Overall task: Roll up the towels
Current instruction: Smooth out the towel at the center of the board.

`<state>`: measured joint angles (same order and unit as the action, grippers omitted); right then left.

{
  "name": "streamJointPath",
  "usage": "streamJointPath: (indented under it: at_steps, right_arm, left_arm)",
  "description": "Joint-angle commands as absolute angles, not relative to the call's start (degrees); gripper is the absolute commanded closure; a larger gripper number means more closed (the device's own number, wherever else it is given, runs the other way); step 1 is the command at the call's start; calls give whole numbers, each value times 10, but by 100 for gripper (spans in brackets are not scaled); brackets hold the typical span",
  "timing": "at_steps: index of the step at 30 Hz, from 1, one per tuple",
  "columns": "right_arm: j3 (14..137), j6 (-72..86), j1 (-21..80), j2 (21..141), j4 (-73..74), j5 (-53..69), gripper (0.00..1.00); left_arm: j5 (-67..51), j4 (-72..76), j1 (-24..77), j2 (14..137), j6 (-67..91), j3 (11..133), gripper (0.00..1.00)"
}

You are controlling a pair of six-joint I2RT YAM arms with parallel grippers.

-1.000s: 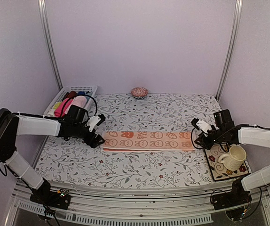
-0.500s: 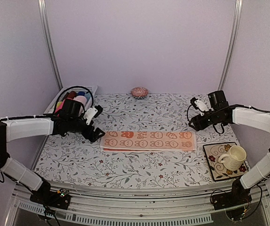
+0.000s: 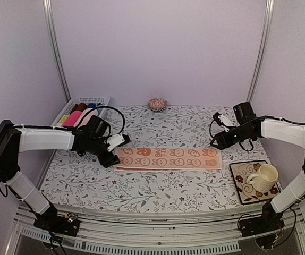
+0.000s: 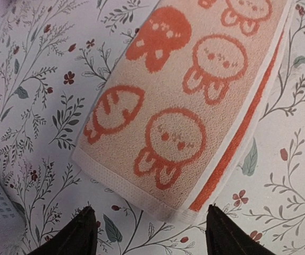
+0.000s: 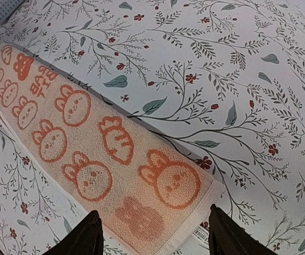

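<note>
My left arm (image 3: 46,141) lies stretched low over the floral table (image 3: 142,188), left gripper (image 3: 110,157) spread and empty, the orange bunny towel (image 3: 168,158) flat just ahead of its fingertips. My right arm (image 3: 280,130) bends inward, right gripper (image 3: 217,142) also spread, fingers straddling the towel's other end from above.

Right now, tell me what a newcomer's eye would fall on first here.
A long peach-orange terry towel printed with bunnies lies flat across the middle. The left gripper and right gripper stand open at its two ends. A cream ceramic mug sits on a swirl-patterned tile, near right.
</note>
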<state>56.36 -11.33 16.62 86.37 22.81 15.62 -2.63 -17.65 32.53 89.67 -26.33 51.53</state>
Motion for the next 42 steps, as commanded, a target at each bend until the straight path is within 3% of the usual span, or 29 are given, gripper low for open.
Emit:
streamJointPath:
  at_steps: [1,11,20,28,42]
  right_arm:
    - [588,-102,174,882,236,178,31]
    - [595,-99,180,904,245,181,30]
    - [600,-102,181,912,246,186,30]
    - [604,-106,181,917,250,189,30]
    - [600,-107,181,916,253,193,29]
  left_arm:
    - [-15,-215,345,925,-315,545,31]
    - [7,-219,368,971,-331,548,32]
    - [35,-220,368,998,-326,564,48]
    - [4,-209,356,946,-340,534,49]
    - [10,-220,356,996,-337,553,60]
